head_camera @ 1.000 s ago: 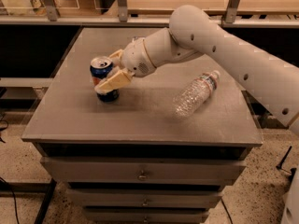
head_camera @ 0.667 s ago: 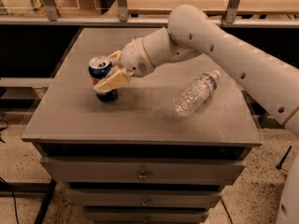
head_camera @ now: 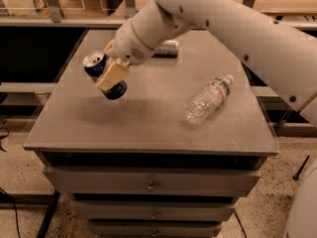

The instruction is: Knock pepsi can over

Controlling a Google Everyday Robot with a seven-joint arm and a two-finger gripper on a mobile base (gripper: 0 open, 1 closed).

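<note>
The pepsi can is dark blue with a silver top. It is tilted, its top leaning to the left, over the left part of the grey table. My gripper reaches in from the upper right on a white arm and is shut on the can. One tan finger lies across the can's front, and the other finger is behind the can. The can's blue bottom shows below the finger, close to the tabletop.
A clear plastic bottle lies on its side on the right part of the table. A silver-grey can lies at the back, partly behind my arm. Drawers are under the tabletop. The table's left edge is near the can.
The pepsi can stood upright in my gripper before. Now it is tipped, its top leaning left, with the gripper turned along with it.
</note>
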